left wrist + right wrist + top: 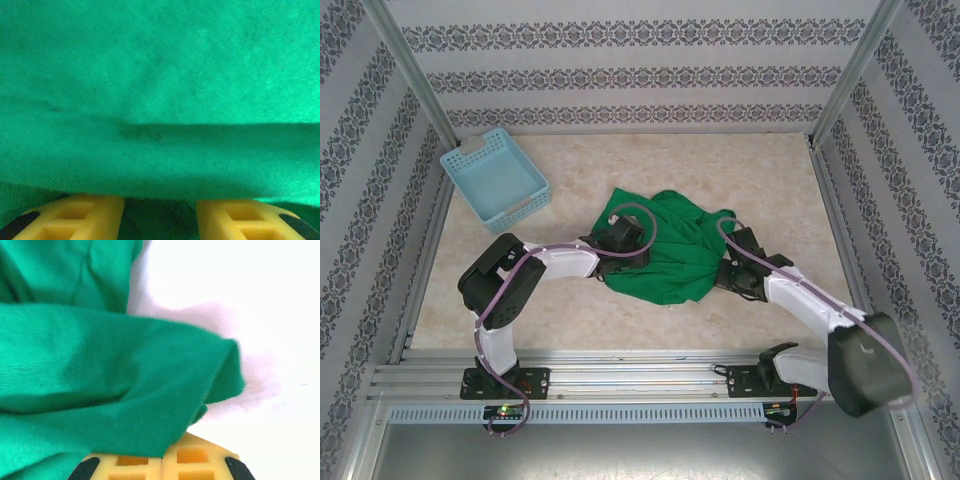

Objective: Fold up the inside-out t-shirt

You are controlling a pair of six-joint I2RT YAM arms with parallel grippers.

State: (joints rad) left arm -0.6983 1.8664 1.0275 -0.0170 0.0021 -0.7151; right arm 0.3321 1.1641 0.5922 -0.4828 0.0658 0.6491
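Pinching together, the right jaws press their yellow fingers (195, 460) flat against each other, and a folded edge of the inside-out t-shirt (100, 390) runs into the seam between them, so it looks grasped. The left jaws stand partly apart, fingers (80, 217) poking under a drape of green cloth, with no grip evident. Out on the surface (740, 170), the shirt lies in a rumpled heap between both arms, near the middle. No neat fold shows; by my judgement, spreading and all the folding remain.
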